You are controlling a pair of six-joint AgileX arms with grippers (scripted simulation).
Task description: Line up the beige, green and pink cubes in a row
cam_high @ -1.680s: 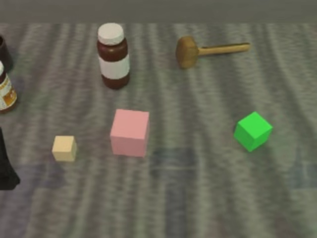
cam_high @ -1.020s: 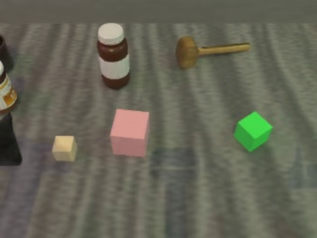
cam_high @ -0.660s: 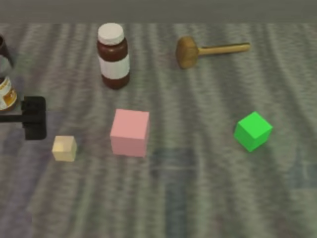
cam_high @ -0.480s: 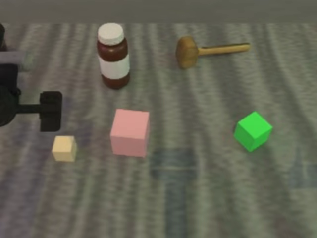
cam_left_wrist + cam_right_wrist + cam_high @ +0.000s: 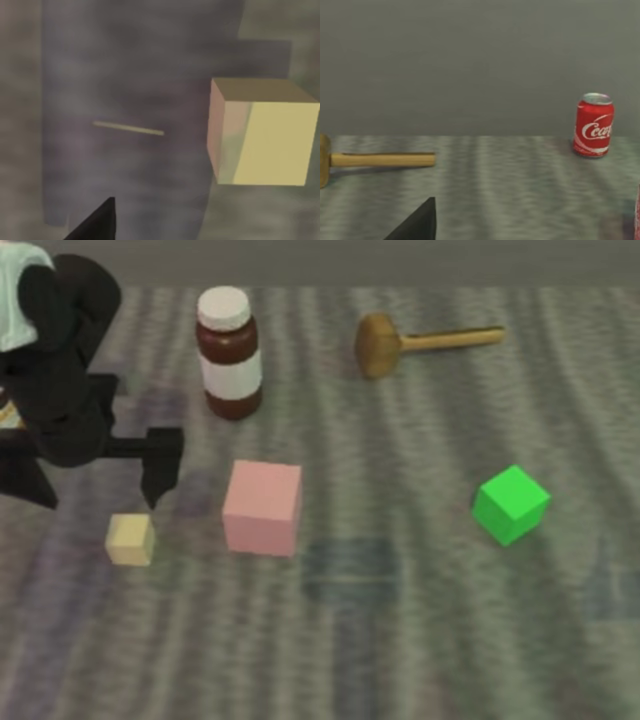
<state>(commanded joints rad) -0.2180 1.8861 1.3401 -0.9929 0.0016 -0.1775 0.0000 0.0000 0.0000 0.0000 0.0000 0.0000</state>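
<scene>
The small beige cube (image 5: 130, 539) sits on the table's left side, with the large pink cube (image 5: 262, 507) just to its right. The green cube (image 5: 511, 504) stands alone far to the right. My left gripper (image 5: 98, 498) hangs open just above and behind the beige cube, its fingers (image 5: 160, 465) spread wide and holding nothing. In the left wrist view the beige cube (image 5: 260, 132) is close ahead, apart from the one dark fingertip (image 5: 102, 222) that shows. My right arm is outside the top view; its wrist view shows a single fingertip (image 5: 420, 225).
A brown white-capped bottle (image 5: 229, 352) stands behind the pink cube. A wooden mallet (image 5: 385, 343) lies at the back centre, its handle (image 5: 380, 160) also in the right wrist view. A red can (image 5: 593, 125) stands near the table's far edge.
My left arm has swung in from the left edge toward the right and now hangs over the beige cube. All three cubes stay where they were.
</scene>
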